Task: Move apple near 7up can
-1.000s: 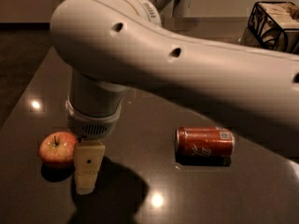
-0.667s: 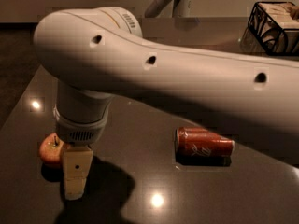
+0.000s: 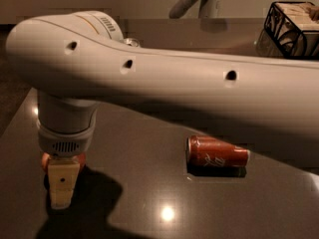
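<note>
The apple (image 3: pixel 45 160) sits on the dark table (image 3: pixel 149 193) at the lower left. Only red slivers of it show on either side of my gripper (image 3: pixel 62 185), which hangs down at a slant over and in front of it, reaching the tabletop. My thick white arm (image 3: pixel 174 83) crosses the whole view. A small silvery rim (image 3: pixel 131 42) peeks over the top of the arm at the back; it may be the top of the 7up can, whose body is hidden behind the arm.
A red-orange can with white lettering (image 3: pixel 218 152) lies on its side right of centre. A black wire basket (image 3: pixel 294 29) stands at the back right. The table's left edge (image 3: pixel 15 118) runs close to the gripper.
The arm and gripper have moved left and down toward the apple. The apple, fully visible a second ago, is now mostly covered by the gripper. The red-orange can has not moved.
</note>
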### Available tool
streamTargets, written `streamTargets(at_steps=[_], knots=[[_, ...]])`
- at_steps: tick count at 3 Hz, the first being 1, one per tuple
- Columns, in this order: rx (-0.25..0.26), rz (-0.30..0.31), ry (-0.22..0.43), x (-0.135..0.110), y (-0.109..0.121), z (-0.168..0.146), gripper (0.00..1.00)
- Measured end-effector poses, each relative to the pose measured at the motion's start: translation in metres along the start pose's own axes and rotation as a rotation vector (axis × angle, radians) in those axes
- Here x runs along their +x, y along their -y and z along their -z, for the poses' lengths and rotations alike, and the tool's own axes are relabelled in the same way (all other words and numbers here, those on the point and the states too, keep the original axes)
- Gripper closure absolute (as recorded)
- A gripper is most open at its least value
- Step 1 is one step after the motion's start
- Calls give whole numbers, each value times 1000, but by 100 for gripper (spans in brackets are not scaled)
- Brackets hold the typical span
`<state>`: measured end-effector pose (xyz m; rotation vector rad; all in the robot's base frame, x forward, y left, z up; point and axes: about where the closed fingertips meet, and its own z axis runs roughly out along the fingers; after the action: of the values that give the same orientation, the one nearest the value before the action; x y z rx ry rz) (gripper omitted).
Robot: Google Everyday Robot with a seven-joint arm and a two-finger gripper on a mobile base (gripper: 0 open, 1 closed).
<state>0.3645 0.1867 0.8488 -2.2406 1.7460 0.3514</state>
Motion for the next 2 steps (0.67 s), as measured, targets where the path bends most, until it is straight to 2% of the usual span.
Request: streamTargets(at_steps=[2], knots=[[24, -67, 11, 11, 27, 17, 60]])
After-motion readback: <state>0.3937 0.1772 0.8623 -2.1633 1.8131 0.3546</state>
